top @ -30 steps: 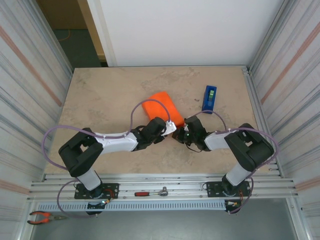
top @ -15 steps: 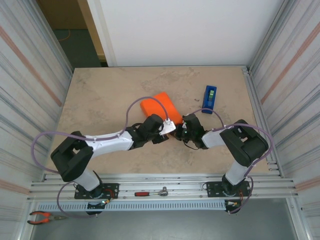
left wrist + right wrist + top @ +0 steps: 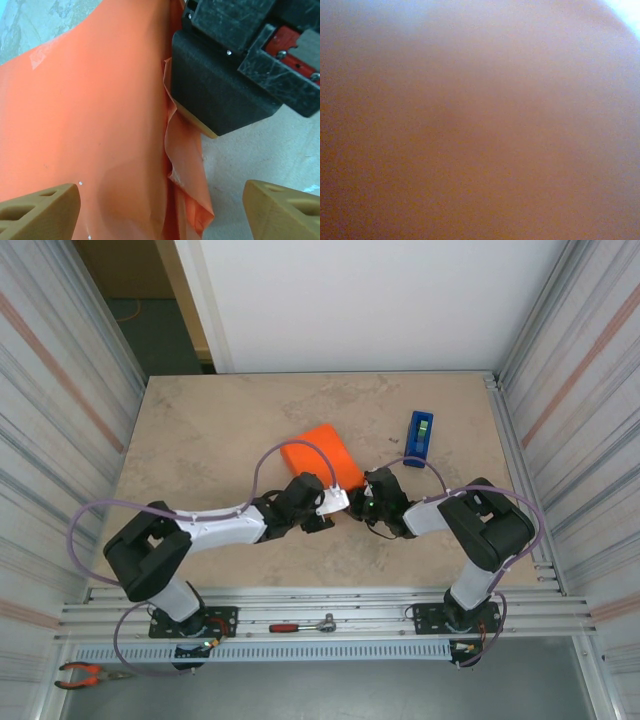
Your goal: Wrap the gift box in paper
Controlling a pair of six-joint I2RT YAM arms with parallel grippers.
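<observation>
Top external view: we see the paper (image 3: 320,452) as a folded orange bundle at frame centre. The left gripper (image 3: 345,496) and right gripper (image 3: 362,499) meet at its lower right corner. Left wrist view: the left fingertips (image 3: 40,216) are spread, with the paper's folded edge between them. The right gripper touches that edge at upper right, and we cannot tell its state.

Even, soft overhead light with faint shadows; the right wrist view is a wholly blurred orange-brown haze.
</observation>
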